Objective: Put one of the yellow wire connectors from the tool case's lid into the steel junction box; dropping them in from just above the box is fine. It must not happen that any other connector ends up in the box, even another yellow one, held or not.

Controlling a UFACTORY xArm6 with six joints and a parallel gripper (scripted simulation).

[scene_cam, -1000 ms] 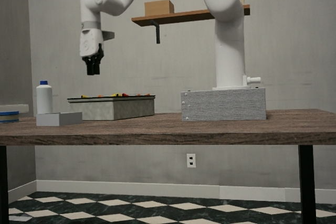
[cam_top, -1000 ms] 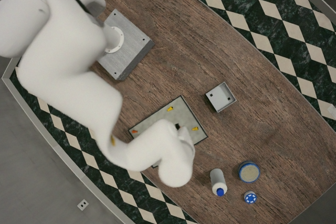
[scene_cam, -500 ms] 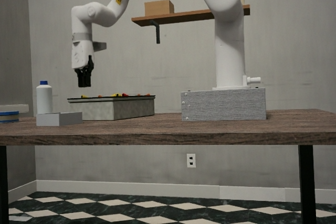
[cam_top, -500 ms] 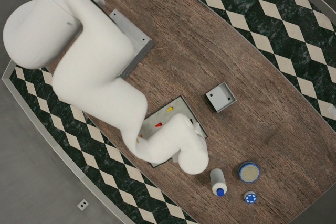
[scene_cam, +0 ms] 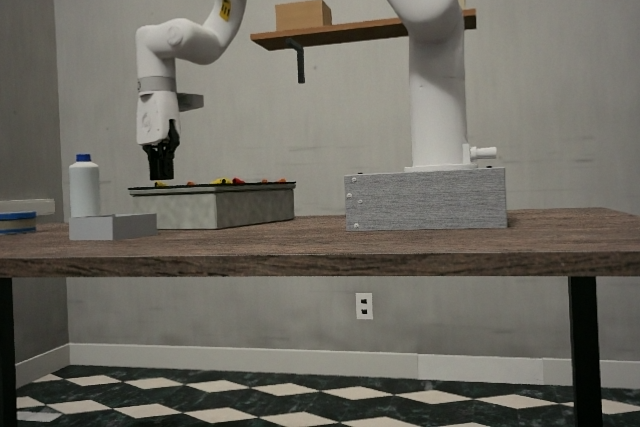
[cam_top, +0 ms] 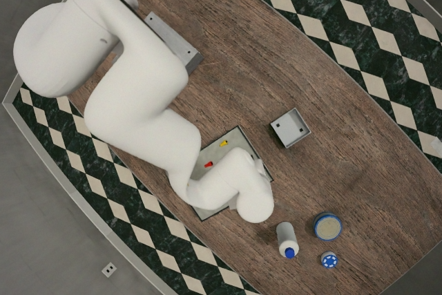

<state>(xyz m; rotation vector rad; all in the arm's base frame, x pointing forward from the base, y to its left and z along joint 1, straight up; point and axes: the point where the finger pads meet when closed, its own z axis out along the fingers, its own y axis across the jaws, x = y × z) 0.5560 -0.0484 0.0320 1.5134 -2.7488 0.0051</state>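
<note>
The tool case's lid (cam_top: 228, 157) is a shallow grey tray on the table; the side view shows it as a low grey block (scene_cam: 214, 202). A yellow wire connector (cam_top: 224, 143) and a red one (cam_top: 208, 164) lie on it in the clear. Other connectors are hidden under my arm. The side view shows my gripper (scene_cam: 160, 174) pointing down, partly open and empty, just above the lid's left end. A small yellow connector (scene_cam: 160, 184) lies right below the fingertips. In the top view my wrist hides the gripper. The steel junction box (cam_top: 290, 127) stands open to the right of the lid, and the side view shows it too (scene_cam: 112, 226).
A white bottle with a blue cap (cam_top: 287, 239) stands near the table's front edge, beside a blue tape roll (cam_top: 327, 226) and a small blue disc (cam_top: 329, 260). My grey base block (scene_cam: 424, 198) stands behind the lid. A wall shelf (scene_cam: 361, 27) carries a box.
</note>
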